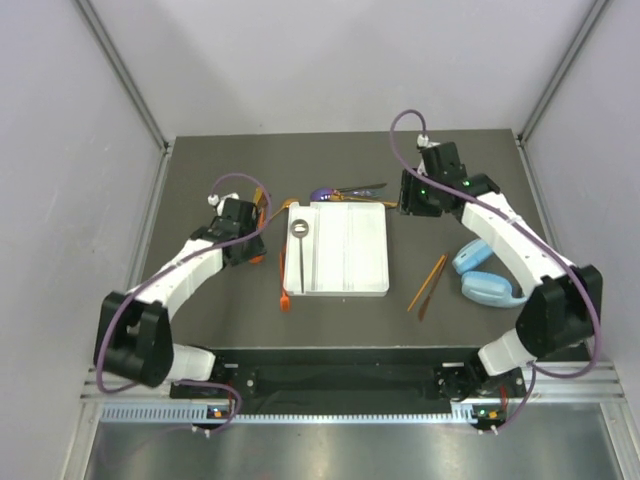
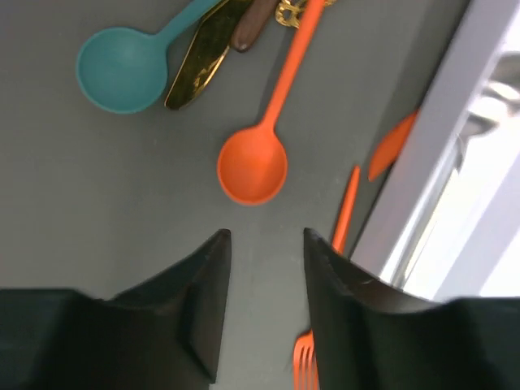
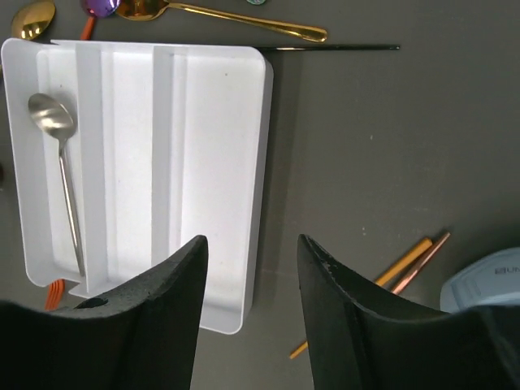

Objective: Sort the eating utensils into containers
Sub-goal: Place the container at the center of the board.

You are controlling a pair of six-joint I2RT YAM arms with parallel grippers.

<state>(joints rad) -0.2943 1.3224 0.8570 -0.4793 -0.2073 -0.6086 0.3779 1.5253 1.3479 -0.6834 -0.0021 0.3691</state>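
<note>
The white tray [image 1: 345,262] lies mid-table, with a silver spoon [image 1: 300,232] in its left compartment; both show in the right wrist view, tray [image 3: 215,162] and spoon [image 3: 57,134]. My left gripper [image 1: 247,247] is open and empty, above the table left of the tray. Just ahead of its fingertips [image 2: 266,240] lie an orange spoon [image 2: 253,165], a teal spoon [image 2: 122,69] and a gold knife [image 2: 195,69]. An orange fork [image 2: 305,361] lies beside the tray wall. My right gripper [image 1: 415,197] is open and empty, held high over the tray's right edge [image 3: 252,244].
Behind the tray lie a purple spoon [image 1: 322,194], gold spoons [image 3: 219,15] and a black stick [image 3: 333,48]. Two orange sticks [image 1: 430,285] lie right of the tray. Light-blue headphones [image 1: 485,275] sit further right, under the right arm. The table has side walls.
</note>
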